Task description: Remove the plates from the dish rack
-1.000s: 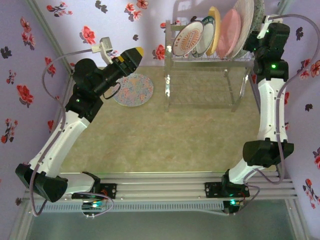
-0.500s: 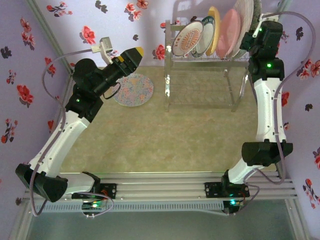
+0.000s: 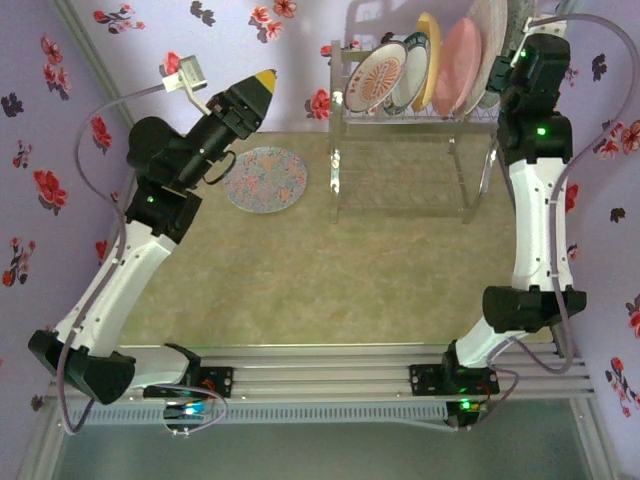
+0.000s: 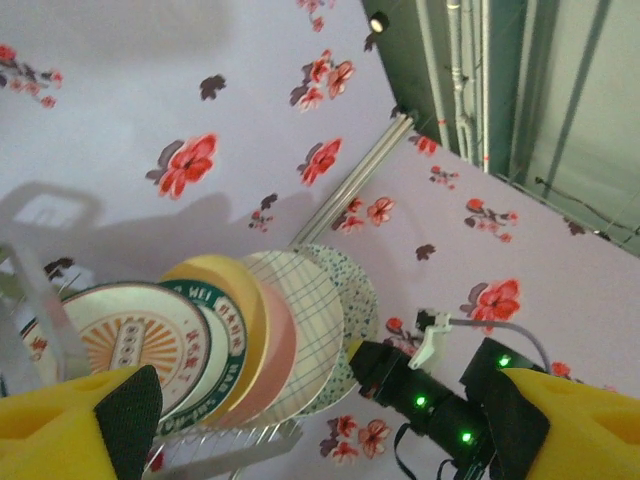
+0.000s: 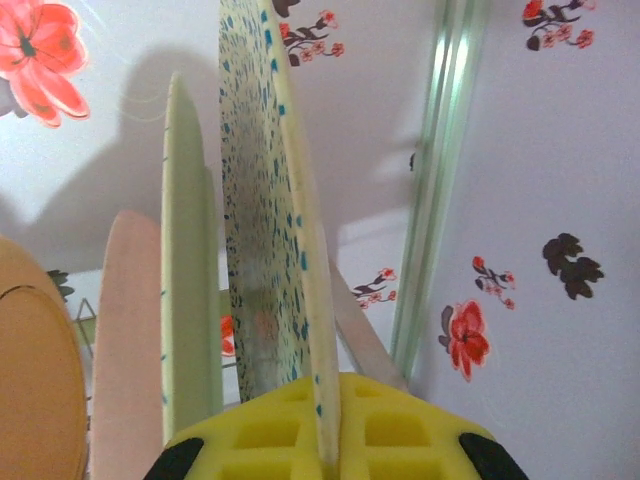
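Six plates [image 3: 458, 65] stand on edge in the dish rack [image 3: 420, 120] at the table's [image 3: 330, 270] far right, the teal-rimmed plate [image 4: 228, 335] lettered "HEI"; a floral plate [image 3: 266, 179] lies flat at far left. The right pincer [image 5: 320, 425] is clenched on the speckled plate [image 5: 262, 200] at the row's end. The left pincer [image 3: 255, 92] hangs raised near the floral plate, spread wide, grasping nothing.

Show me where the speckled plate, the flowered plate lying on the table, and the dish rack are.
speckled plate [image 5: 250, 200], right wrist view, on its blue-dotted face.
flowered plate [image 3: 266, 179], top external view, at its centre.
dish rack [image 3: 336, 185], top external view, on its front left leg.
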Action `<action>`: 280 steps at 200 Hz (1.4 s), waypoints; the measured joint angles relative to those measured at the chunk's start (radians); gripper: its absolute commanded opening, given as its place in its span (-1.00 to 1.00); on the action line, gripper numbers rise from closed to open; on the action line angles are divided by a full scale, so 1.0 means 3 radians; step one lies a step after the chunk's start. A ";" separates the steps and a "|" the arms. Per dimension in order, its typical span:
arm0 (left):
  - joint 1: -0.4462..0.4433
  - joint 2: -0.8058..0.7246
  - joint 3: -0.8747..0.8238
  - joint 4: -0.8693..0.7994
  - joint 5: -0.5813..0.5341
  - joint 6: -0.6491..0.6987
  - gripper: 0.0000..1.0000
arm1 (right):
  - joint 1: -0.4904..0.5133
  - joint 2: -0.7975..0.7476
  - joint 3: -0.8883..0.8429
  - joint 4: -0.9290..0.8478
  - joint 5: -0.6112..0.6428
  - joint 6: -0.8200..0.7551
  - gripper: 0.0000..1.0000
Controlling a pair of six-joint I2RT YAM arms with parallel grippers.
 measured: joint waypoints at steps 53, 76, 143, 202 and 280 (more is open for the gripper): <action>-0.0034 0.0061 0.0074 0.0106 0.0001 -0.0039 0.75 | 0.0014 -0.0127 0.0074 0.0009 0.0122 -0.0089 -1.00; -0.0060 0.0081 0.0074 0.0116 0.0001 -0.0052 0.75 | 0.0013 -0.0206 0.0139 0.0028 0.0150 -0.0125 -1.00; -0.0172 0.0219 0.0090 0.0137 0.0003 -0.0099 0.75 | 0.0013 -0.0720 -0.0114 0.0309 0.0132 -0.0149 -1.00; -0.0315 0.0453 0.0239 0.0144 0.0046 -0.0183 0.74 | 0.0013 -0.1329 -0.0661 0.0762 -0.0149 0.0094 -1.00; -0.0464 0.0802 0.0594 0.0113 0.0142 -0.0322 0.73 | 0.0019 -0.1380 -0.0696 0.1035 -0.1260 0.1153 -1.00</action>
